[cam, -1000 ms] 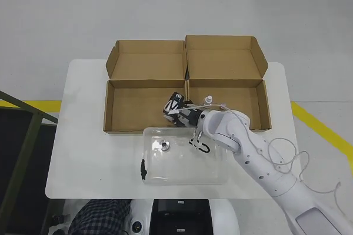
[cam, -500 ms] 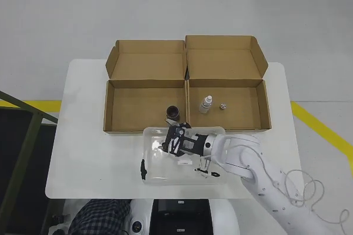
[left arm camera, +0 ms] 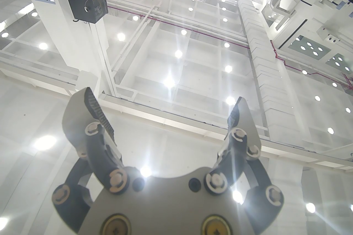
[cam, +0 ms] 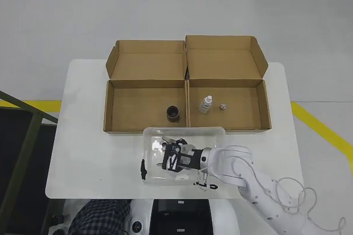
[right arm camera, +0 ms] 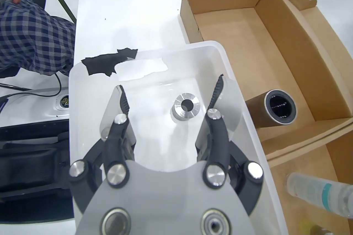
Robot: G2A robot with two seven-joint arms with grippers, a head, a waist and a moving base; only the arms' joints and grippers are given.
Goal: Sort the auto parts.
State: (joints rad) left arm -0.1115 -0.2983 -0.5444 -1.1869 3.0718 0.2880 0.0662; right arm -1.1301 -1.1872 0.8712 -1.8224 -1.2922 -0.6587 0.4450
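Left cardboard box [cam: 135, 108]: one dark linear bearing [cam: 173, 111] standing on its end near the right wall. Clear plastic bin [cam: 215, 130], just in front of both boxes: right gripper [right arm camera: 170, 83] above it, jaws spread wide, silver metal bushing [right arm camera: 186, 110] on the bin floor between them, not touched. Right cardboard box [cam: 247, 108]: small bottle [cam: 206, 104], small metal part [cam: 223, 106] just beside it. Left gripper [left arm camera: 163, 95] points at the ceiling, jaws released, holding nothing.

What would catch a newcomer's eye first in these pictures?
The open right gripper hangs over a silver ring lying in the clear bin. Beyond the bin, a dark cylinder is in one cardboard box and a small bottle in the other box.
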